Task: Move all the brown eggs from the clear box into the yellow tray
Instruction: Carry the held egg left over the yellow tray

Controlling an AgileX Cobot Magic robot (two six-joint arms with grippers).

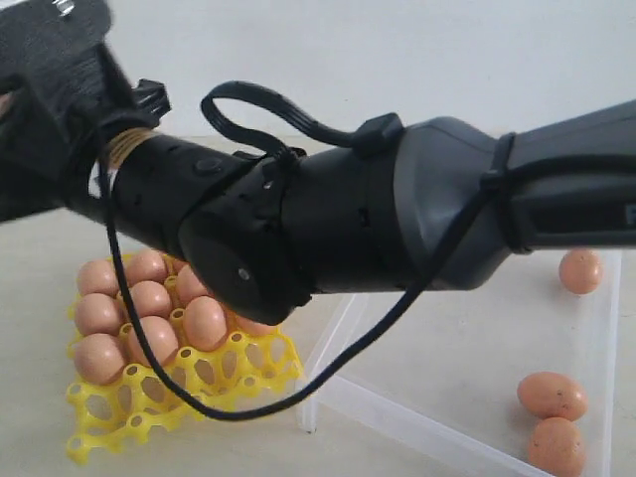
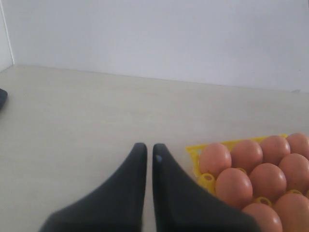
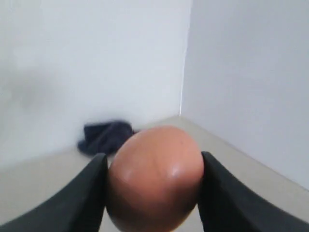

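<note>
One brown egg (image 3: 154, 179) sits clamped between the jaws of my right gripper (image 3: 153, 159), lifted off the table. Whether it hangs over the yellow tray (image 1: 229, 368) cannot be told from my wrist view. My best course, I judge, is to keep the squeeze light, bring the egg over an empty cup, and let go only once it is seated. At least eight eggs (image 1: 149, 298) fill the tray, with my arm hiding part of it. Three eggs (image 1: 552, 396) show in the clear box (image 1: 331, 353). My left gripper (image 2: 148, 150) waits just beside the tray, its jaws nearly together and holding nothing.
</note>
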